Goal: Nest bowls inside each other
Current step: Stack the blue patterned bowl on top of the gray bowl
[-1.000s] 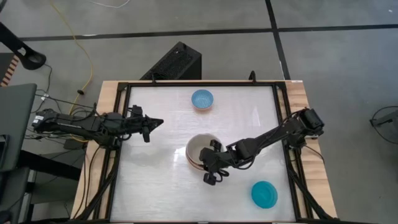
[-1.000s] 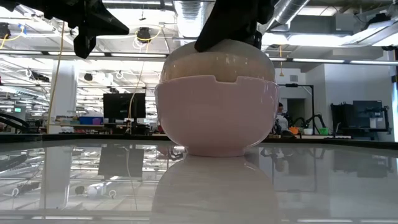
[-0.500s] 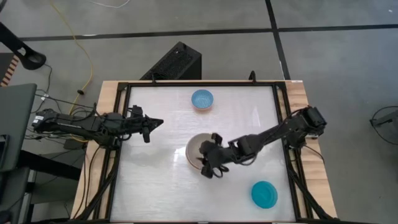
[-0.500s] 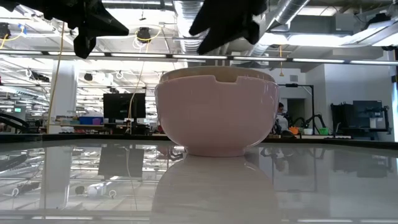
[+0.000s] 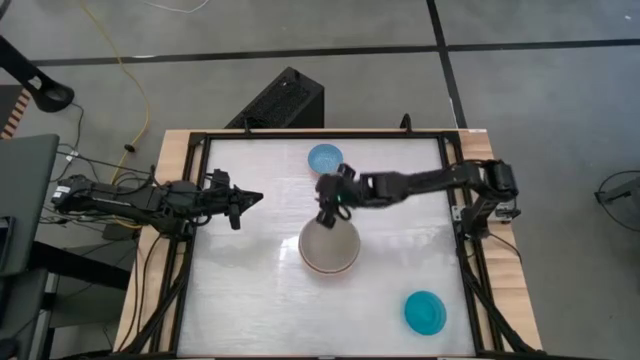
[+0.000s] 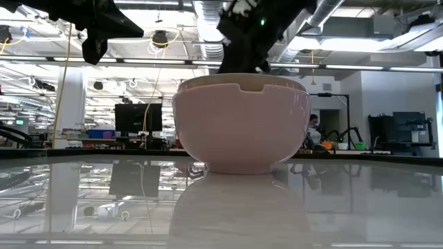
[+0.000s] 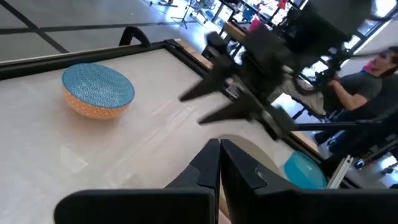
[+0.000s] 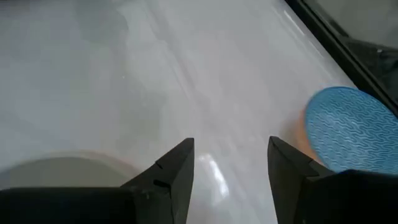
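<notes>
A stack of nested bowls stands on its base at the table's middle: a translucent pink outer bowl with a beige bowl's rim showing inside it. A small light blue bowl rests upright near the far edge, and a small teal bowl sits at the near right. My right gripper hangs open in the air between the stack and the light blue bowl, holding nothing. My left gripper waits shut above the table's left side.
A black frame borders the white table. Bare tabletop lies on the near left and between the bowls. In the left wrist view the right gripper hovers above the table; a person sits beyond the table's edge.
My right gripper has let go of the beige bowl, which sat high in the stack and has sunk level into the pink bowl. The gripper has then swung from the stack's near side across it toward the far edge, stopping short of the light blue bowl.
</notes>
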